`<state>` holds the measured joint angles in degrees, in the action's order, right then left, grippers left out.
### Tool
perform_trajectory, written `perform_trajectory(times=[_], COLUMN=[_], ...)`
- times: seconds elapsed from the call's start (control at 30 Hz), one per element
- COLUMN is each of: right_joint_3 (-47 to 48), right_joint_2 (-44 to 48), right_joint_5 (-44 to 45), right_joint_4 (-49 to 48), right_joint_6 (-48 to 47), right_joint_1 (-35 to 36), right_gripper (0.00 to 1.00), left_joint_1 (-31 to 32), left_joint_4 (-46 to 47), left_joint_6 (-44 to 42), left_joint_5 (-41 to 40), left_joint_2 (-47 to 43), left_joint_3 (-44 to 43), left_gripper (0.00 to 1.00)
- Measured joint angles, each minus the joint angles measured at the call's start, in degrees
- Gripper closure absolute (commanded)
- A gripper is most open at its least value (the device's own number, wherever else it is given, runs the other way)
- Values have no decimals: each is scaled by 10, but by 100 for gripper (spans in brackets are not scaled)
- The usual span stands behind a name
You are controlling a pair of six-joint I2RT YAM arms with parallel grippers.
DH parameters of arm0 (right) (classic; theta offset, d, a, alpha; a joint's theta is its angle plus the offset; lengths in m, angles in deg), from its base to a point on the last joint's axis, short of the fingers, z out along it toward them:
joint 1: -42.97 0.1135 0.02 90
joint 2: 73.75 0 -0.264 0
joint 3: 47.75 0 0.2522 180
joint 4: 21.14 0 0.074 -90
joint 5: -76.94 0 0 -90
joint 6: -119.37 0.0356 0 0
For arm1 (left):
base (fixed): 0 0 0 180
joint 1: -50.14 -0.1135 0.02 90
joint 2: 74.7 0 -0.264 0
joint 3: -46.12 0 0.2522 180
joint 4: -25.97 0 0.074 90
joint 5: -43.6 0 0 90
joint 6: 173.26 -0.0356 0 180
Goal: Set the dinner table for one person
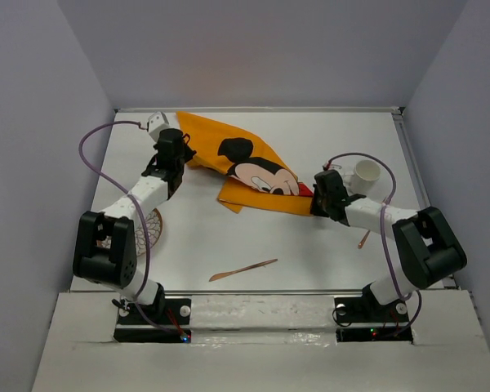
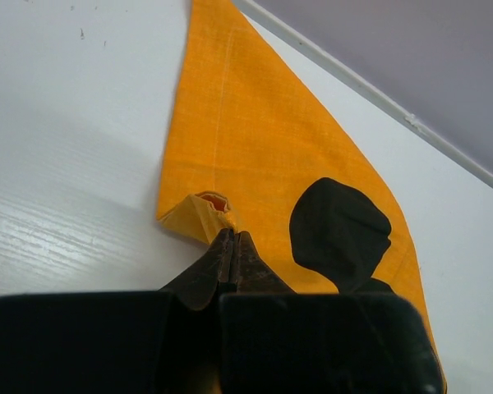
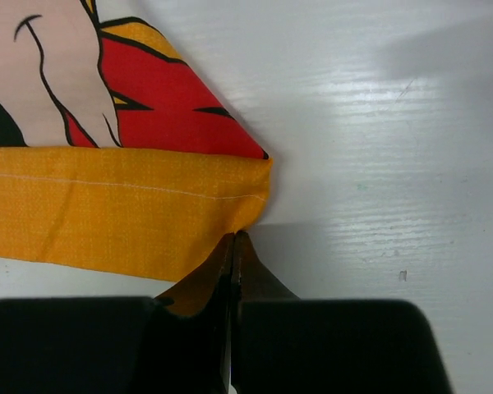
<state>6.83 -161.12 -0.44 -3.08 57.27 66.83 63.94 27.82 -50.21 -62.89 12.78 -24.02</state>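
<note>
The orange cloth (image 1: 204, 135) looks light and limp, best taken at corners, where the left claw (image 2: 232, 236) and right claw (image 3: 232, 238) each pinch it.

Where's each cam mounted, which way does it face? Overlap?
Top external: above and behind, looking down on the dinner table; left arm and right arm show, bases at bottom.
Left wrist: on the left arm, looking along its shut left pincer at the Mickey Mouse cloth.
Right wrist: on the right arm, looking along the right pincer at the cloth's red-printed corner.
Shared: all three show the cloth.
</note>
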Motion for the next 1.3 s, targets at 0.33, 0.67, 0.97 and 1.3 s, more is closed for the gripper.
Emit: perform_trajectory(times=[0.33, 0.67, 0.97, 1.3], right_joint_3=[94, 262, 368, 508], right_joint_2=[127, 310, 261, 28], right_joint_5=[61, 151, 179, 151], right_joint_4=[40, 80, 99, 85], right_joint_6=[-63, -157, -223, -299], right_joint_1=[0, 0, 0, -30], right_gripper=[100, 100, 100, 100], left_joint_1=[0, 1, 1, -28], left_joint_4=[-52, -58, -52, -76], left_joint_6=[-18, -47, -54, -75], left_joint_5=[11, -12, -17, -8], left_joint_2=[-50, -263, -286, -82], left_joint_3=[-70, -127, -160, -236], left_gripper=[100, 100, 100, 100])
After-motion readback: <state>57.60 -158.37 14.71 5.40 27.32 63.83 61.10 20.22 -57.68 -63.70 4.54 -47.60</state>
